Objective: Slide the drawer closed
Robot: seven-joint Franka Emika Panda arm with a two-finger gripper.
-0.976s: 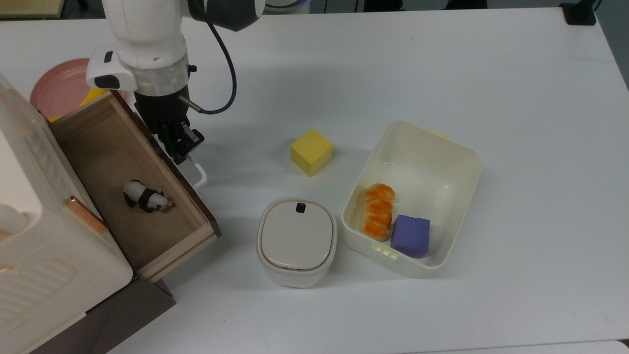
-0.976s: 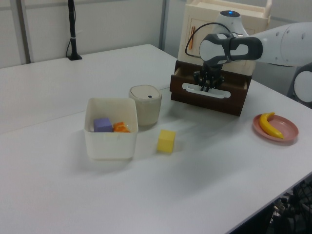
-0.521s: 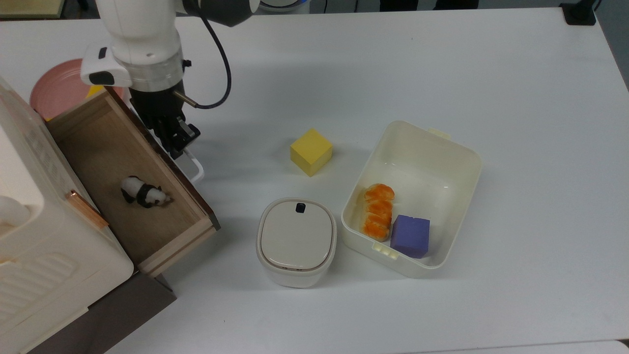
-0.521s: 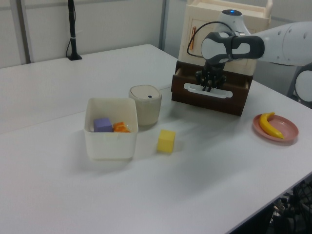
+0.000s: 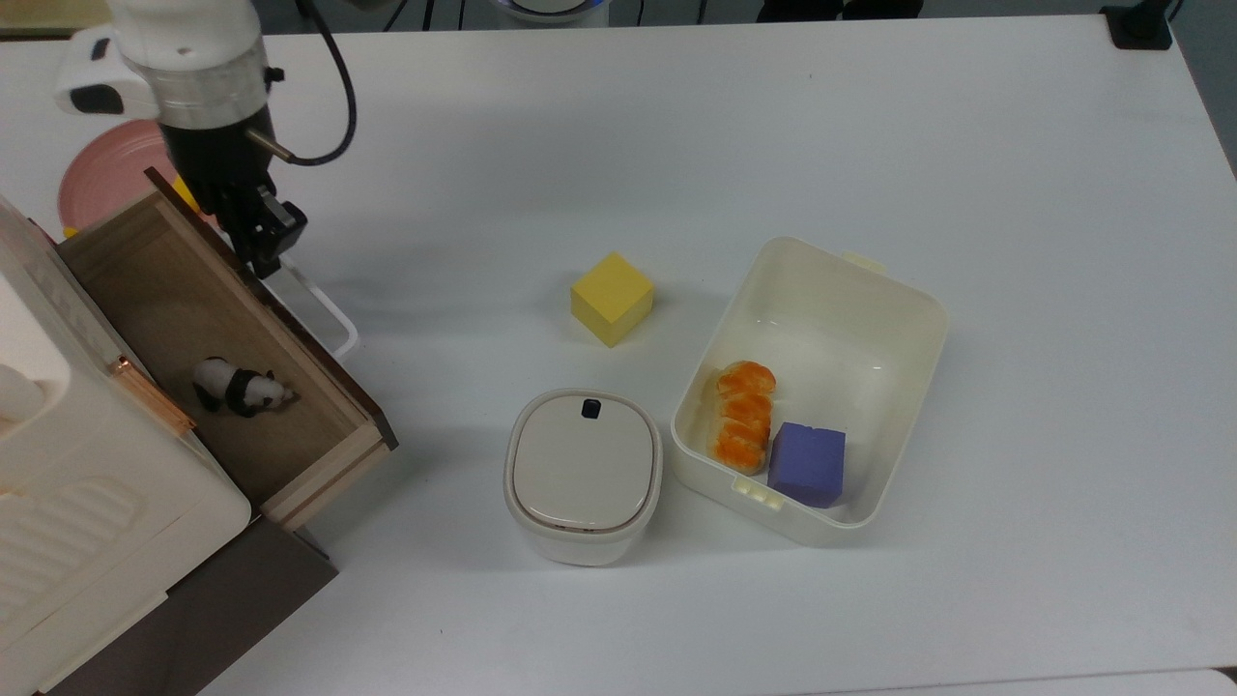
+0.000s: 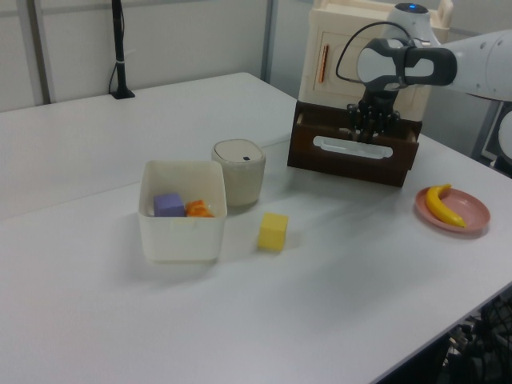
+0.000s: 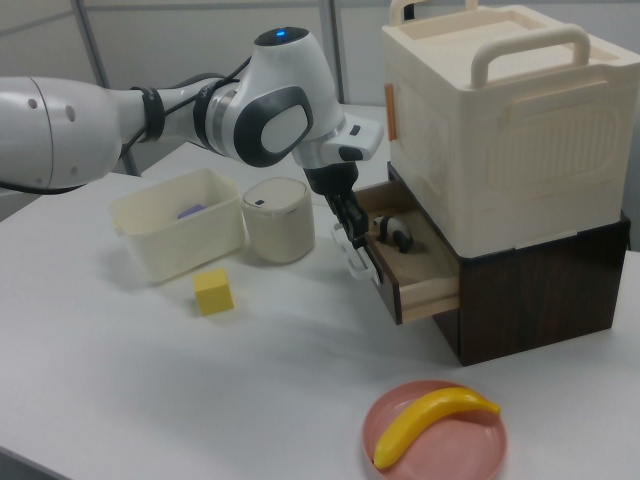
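The drawer (image 5: 164,309) is a light-wood tray with a dark brown front and a white loop handle (image 5: 314,309). It stands partly out of the cream cabinet (image 5: 58,512) at the top view's left. A small panda figure (image 5: 242,389) lies inside it. My gripper (image 5: 261,240) is part open and points down, its fingertips against the front panel by the handle's far end. The left view has the gripper (image 6: 372,128) just above the drawer front (image 6: 356,156). In the right view the gripper (image 7: 350,225) touches the drawer (image 7: 415,272) at its outer face.
A yellow cube (image 5: 612,298) sits mid-table. A lidded white container (image 5: 583,474) stands in front of the drawer's near corner. Beside it, a cream bin (image 5: 831,290) holds bread and a purple block. A pink plate (image 7: 435,435) with a banana lies beside the cabinet.
The drawer has slid further into the cabinet, toward the top view's left. My gripper moved the same way with it, staying against the front panel.
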